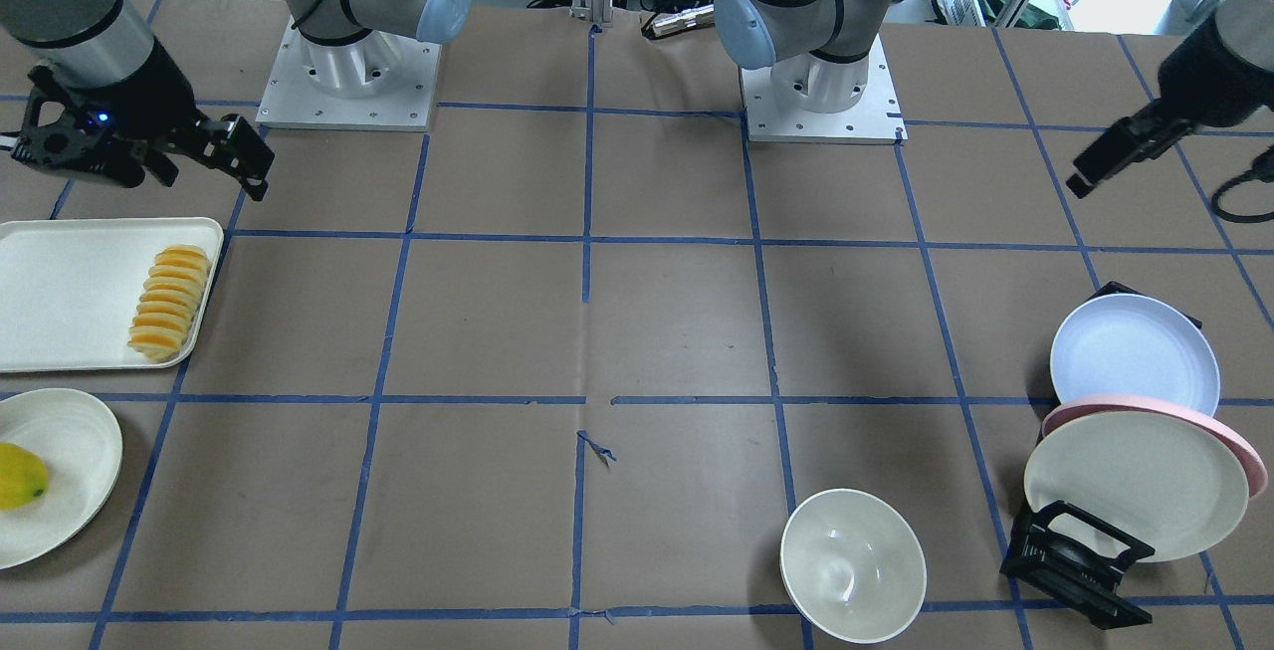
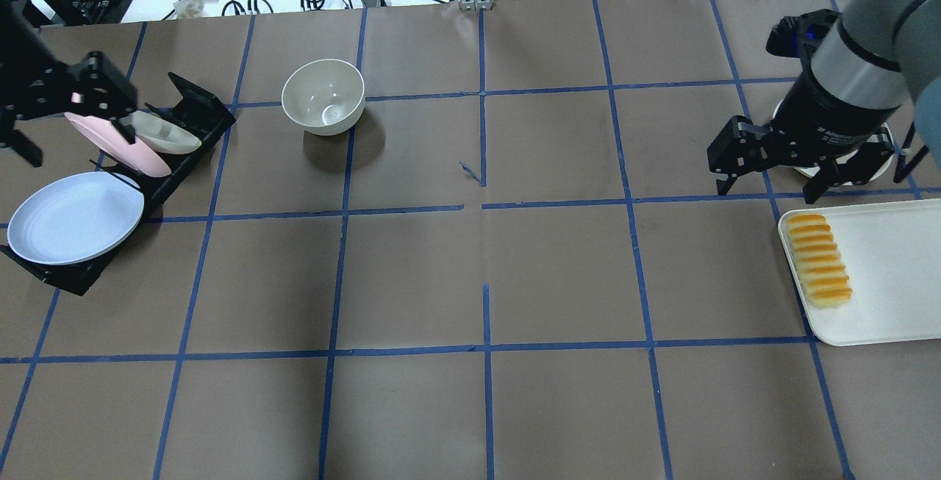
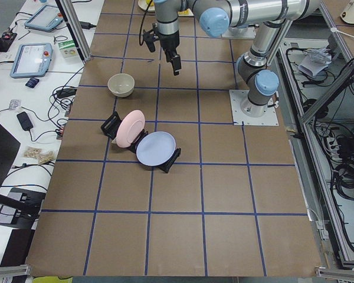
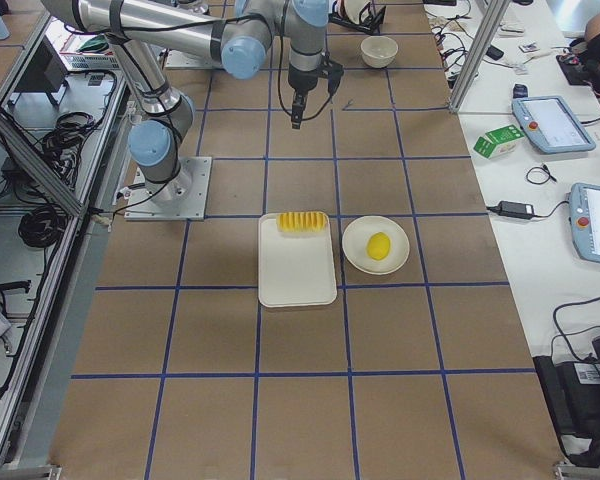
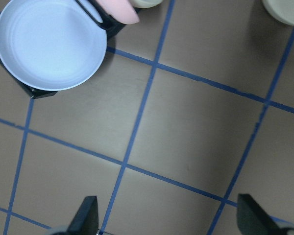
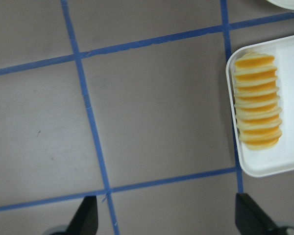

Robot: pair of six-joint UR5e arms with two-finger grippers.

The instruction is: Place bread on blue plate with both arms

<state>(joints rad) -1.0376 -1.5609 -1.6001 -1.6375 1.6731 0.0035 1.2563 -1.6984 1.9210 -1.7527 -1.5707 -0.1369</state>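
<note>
Bread (image 2: pixel 818 259) lies on tray (image 2: pixel 889 274), along its inner edge. Blue plate (image 2: pixel 73 217) is well apart from tray, at opposite end of bench (image 2: pixel 485 281). Right gripper (image 2: pixel 767 192) hovers just beside tray, fingers (image 2: pixel 737 159) spread, empty. Left gripper (image 5: pixel 171 220) is far from tray, above blue plate's end, fingers spread, empty

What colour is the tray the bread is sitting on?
Cream white; the tray shows best in the overhead exterior view.

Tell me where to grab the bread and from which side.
Take the bread at its middle from straight above, jaws across its narrow width on the long pale sides. It lies flat along the rim of the tray, so a sideways approach looks blocked.
</note>
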